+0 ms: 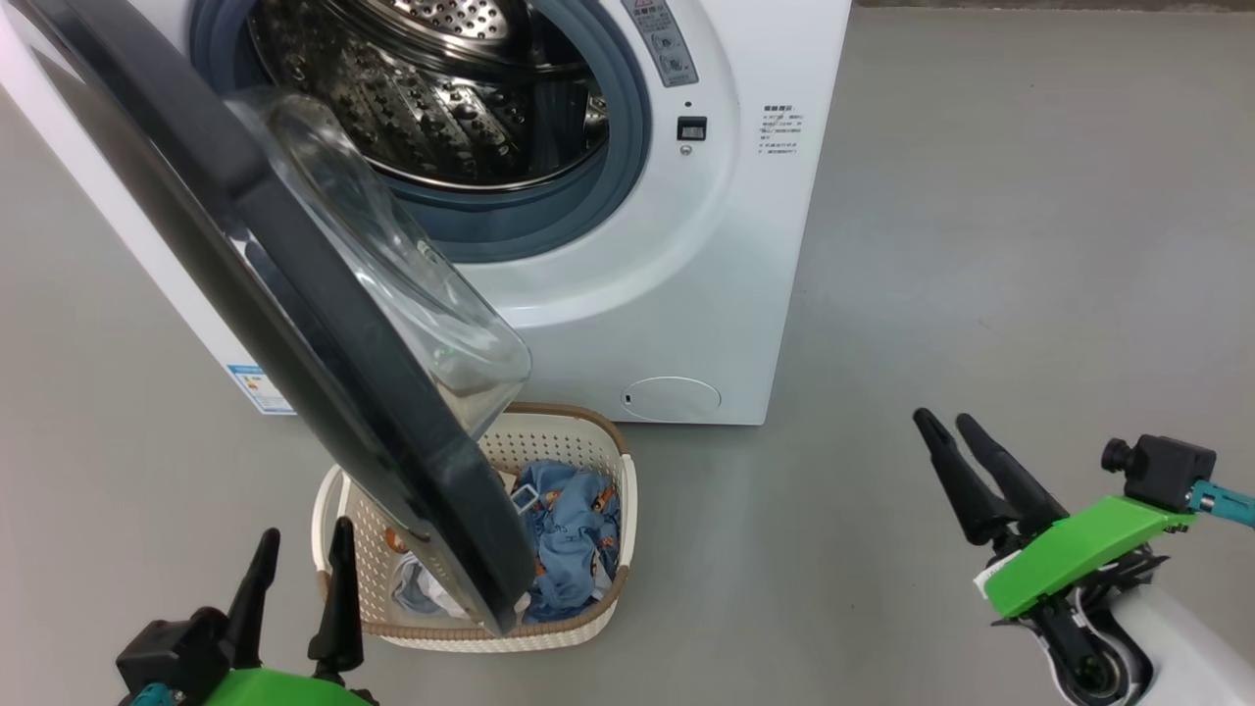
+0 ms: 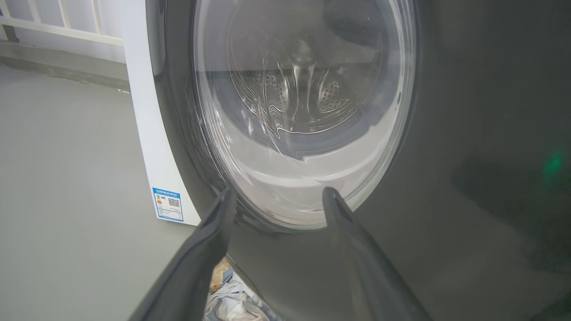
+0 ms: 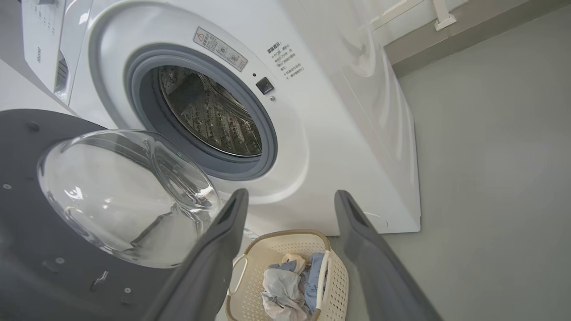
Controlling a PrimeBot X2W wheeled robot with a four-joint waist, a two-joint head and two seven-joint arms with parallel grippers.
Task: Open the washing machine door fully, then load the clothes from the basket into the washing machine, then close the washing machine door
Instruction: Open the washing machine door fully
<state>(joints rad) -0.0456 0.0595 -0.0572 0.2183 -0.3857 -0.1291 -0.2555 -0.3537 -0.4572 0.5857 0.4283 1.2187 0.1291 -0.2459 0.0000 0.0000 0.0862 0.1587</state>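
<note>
The white washing machine (image 1: 686, 245) stands at the top of the head view, its steel drum (image 1: 441, 88) exposed. Its black-rimmed door (image 1: 294, 314) with the clear glass bowl (image 1: 392, 275) hangs swung out over the cream basket (image 1: 613, 461) on the floor. Blue printed and pale clothes (image 1: 569, 529) lie in the basket. My left gripper (image 1: 299, 549) is open at the lower left, just short of the door's outer face (image 2: 468, 156). My right gripper (image 1: 941, 427) is open at the lower right, apart from everything. The right wrist view looks down on the basket (image 3: 285, 249) and the clothes (image 3: 285, 285).
Grey floor (image 1: 980, 245) spreads to the right of the machine and around the basket. A blue label sticker (image 1: 257, 387) sits low on the machine's left side. A white railing (image 2: 62, 22) and a wall base run behind the machine.
</note>
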